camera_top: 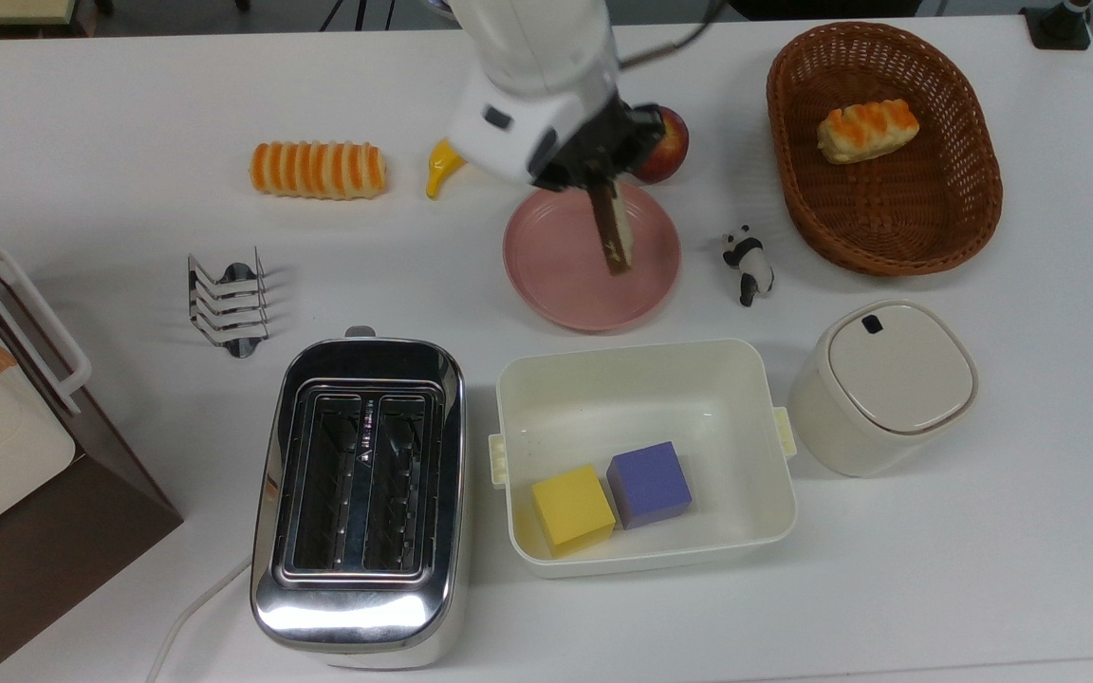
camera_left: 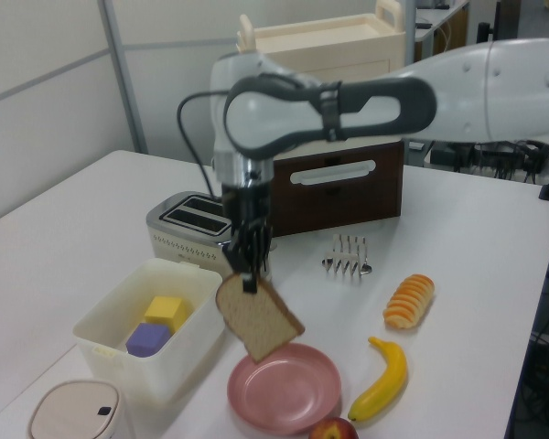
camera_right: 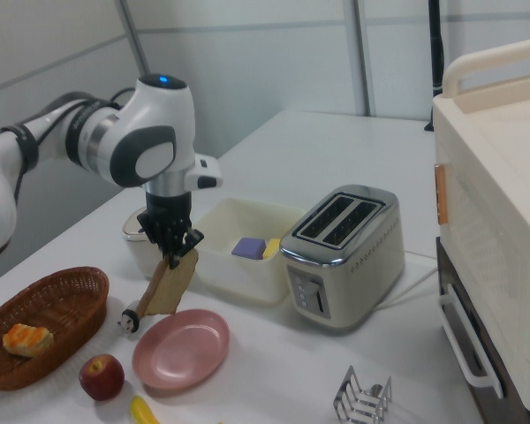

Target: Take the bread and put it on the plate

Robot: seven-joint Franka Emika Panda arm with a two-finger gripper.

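Observation:
The bread (camera_top: 616,237) (camera_left: 257,318) (camera_right: 170,284) is a brown toast slice hanging on edge in the air above the pink plate (camera_top: 565,285) (camera_left: 284,393) (camera_right: 181,349). My gripper (camera_top: 601,182) (camera_left: 248,279) (camera_right: 173,255) is shut on the bread's top edge, pointing down. In the left view the slice tilts, its lower corner just above the plate's far rim. The arm's white wrist covers the plate's far edge in the top view.
A chrome toaster (camera_top: 360,498) and a white tub (camera_top: 646,379) holding yellow and purple cubes sit in front of the plate. An apple (camera_top: 673,142), banana (camera_top: 442,161), panda figure (camera_top: 748,264), wicker basket (camera_top: 888,228), striped roll (camera_top: 318,170), toast rack (camera_top: 227,302) and lidded jar (camera_top: 883,384) surround it.

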